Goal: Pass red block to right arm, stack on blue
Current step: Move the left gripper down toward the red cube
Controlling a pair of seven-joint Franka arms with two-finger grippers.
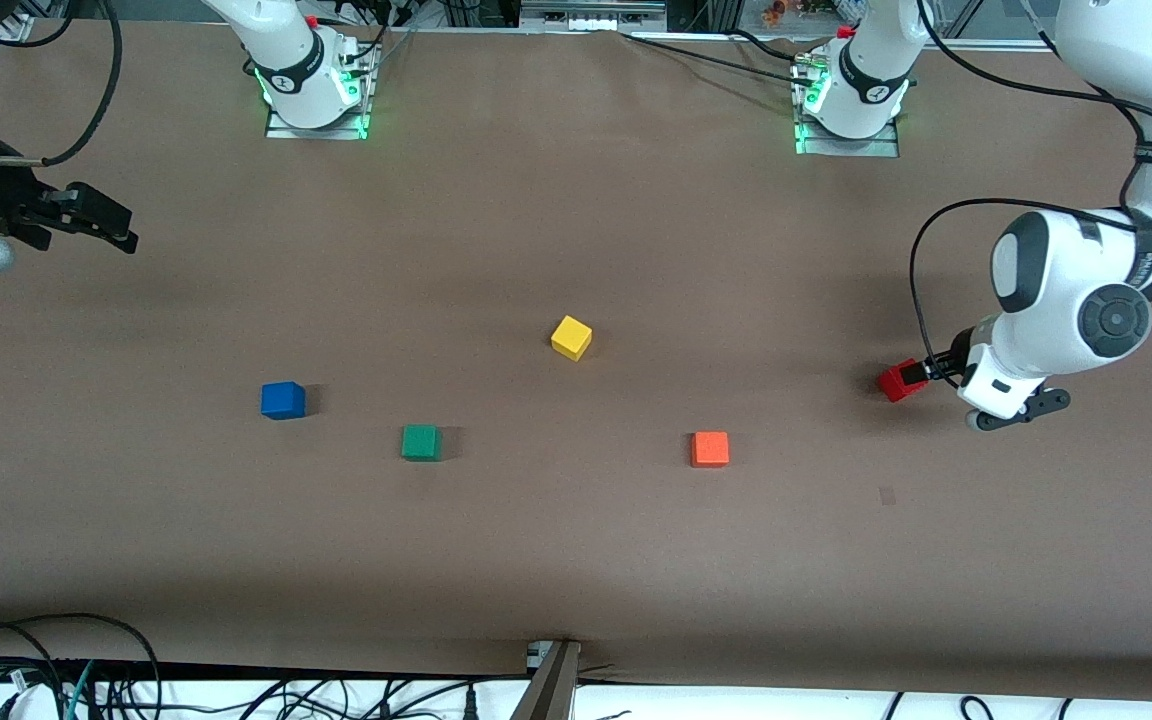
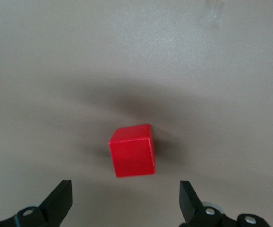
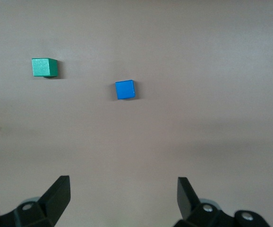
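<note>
Red block (image 1: 900, 380) lies on the brown surface (image 1: 576, 560) toward the left arm's end, well apart from the other cubes. The left tool (image 1: 921, 378) is still above it; in the left wrist view its fingers (image 2: 61, 198) are spread wide with the block (image 2: 132, 150) ahead of them, not yet between them, so the grasp appears not yet made. The left arm is folded low, forearm pointing toward the block. The right tool (image 1: 101, 222) hangs over the right arm's end of the surface, waiting, its fingers (image 3: 56, 196) spread, presumably ready to receive. Blue cube (image 1: 283, 400) sits in its wrist view (image 3: 125, 89), beside the green cube (image 1: 421, 442). Yellow cube (image 1: 571, 337) and orange cube (image 1: 710, 449) lie between the two ends.
</note>
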